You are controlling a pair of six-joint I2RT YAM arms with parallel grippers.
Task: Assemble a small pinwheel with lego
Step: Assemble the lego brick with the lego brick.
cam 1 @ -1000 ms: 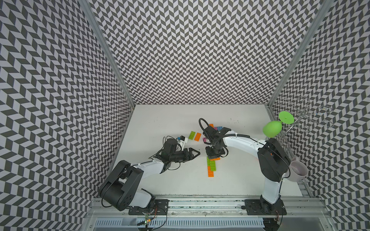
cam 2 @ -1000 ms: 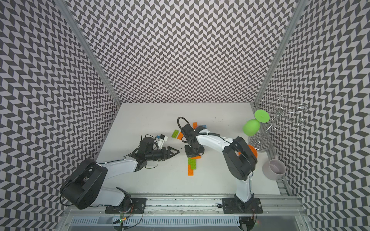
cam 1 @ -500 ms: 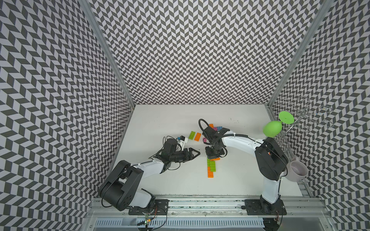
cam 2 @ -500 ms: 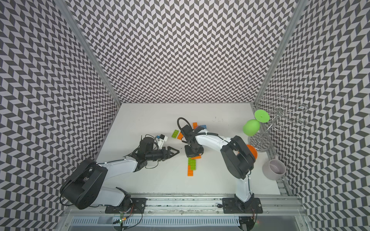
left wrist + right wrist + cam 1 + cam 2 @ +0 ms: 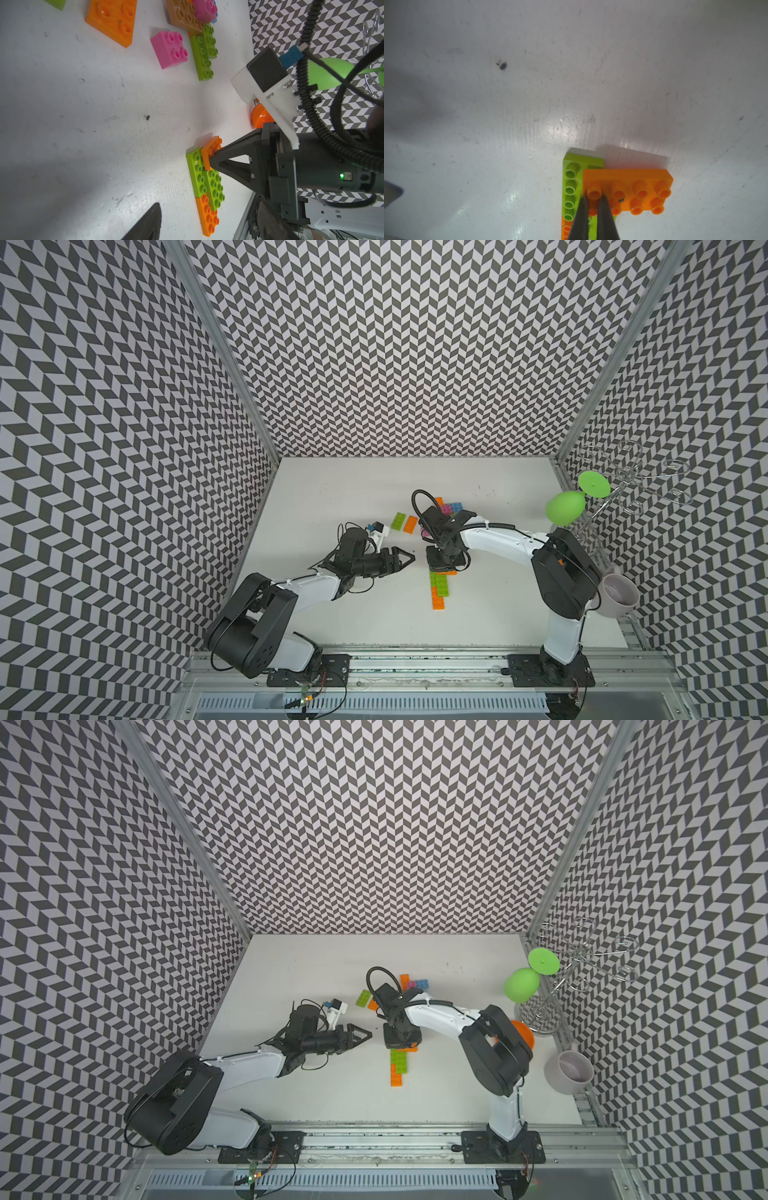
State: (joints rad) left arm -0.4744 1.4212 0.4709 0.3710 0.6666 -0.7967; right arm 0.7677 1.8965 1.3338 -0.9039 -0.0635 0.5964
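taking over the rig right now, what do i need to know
Left gripper: open, empty, beside the build.
Right gripper: shut, tips down on the crosswise orange brick atop a lime green brick.
Done: lime and orange bricks joined into a strip mid-table.
Loose: spare lime brick, spare orange brick, pink square.
Left: seat the crosswise piece and add the rest. No pinwheel shape yet.

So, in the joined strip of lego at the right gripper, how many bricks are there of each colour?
Lime green bricks: 2
Orange bricks: 2
Total: 4
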